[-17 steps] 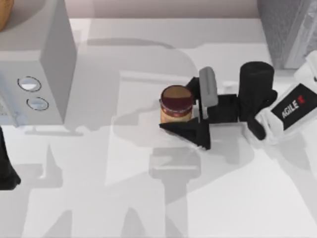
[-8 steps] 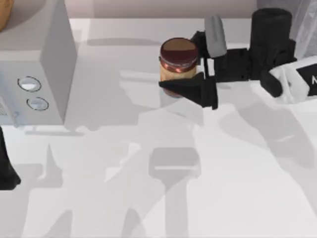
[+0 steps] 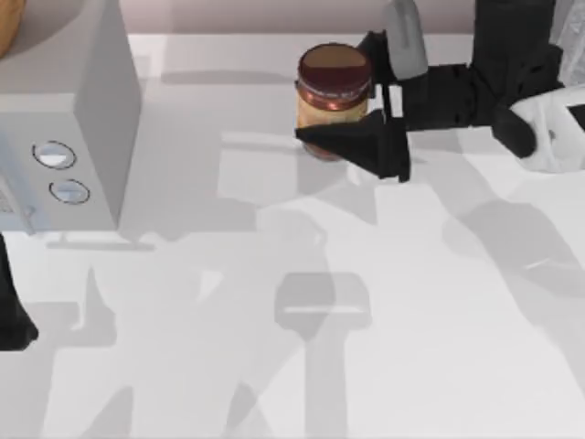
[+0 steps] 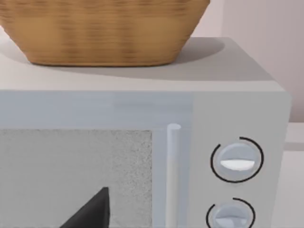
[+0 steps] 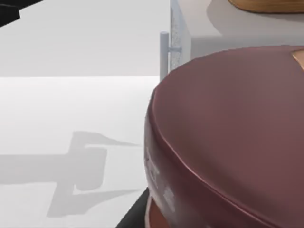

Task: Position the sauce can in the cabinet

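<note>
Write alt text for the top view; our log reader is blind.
The right gripper holds the sauce can upright near the table's far edge. A microwave stands at the left, the left arm parked beside it.

The sauce can (image 3: pixel 333 96) sits far back, right of the microwave (image 3: pixel 64 110), which carries a basket (image 4: pixel 102 28).
</note>
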Controlling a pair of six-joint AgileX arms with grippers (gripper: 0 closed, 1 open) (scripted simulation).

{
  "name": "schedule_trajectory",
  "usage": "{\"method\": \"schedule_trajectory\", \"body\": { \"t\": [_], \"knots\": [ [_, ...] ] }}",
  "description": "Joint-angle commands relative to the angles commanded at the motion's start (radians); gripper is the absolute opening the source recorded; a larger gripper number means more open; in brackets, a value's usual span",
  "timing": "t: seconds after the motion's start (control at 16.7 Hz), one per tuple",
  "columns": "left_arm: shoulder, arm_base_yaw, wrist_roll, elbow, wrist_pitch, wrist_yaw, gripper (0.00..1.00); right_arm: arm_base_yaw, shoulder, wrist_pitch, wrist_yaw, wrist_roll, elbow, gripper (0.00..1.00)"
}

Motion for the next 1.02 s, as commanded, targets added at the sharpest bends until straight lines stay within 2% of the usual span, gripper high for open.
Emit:
{"method": "schedule_trajectory", "body": {
  "t": [0.18, 0.36, 0.78, 1.02],
  "knots": [
    [0.000, 0.000, 0.000, 0.000, 0.000, 0.000, 1.00, -0.013, -0.048, -0.047, 0.046, 0.028, -0.056, 0.00],
    [0.000, 0.000, 0.000, 0.000, 0.000, 0.000, 1.00, -0.046, -0.178, -0.113, 0.150, 0.058, -0.181, 0.00],
    [0.000, 0.000, 0.000, 0.000, 0.000, 0.000, 1.00, -0.132, -0.760, -0.244, 0.453, 0.103, -0.508, 0.00],
    [0.000, 0.000, 0.000, 0.000, 0.000, 0.000, 1.00, -0.172, -1.048, -0.275, 0.596, 0.096, -0.611, 0.00]
  ]
}}
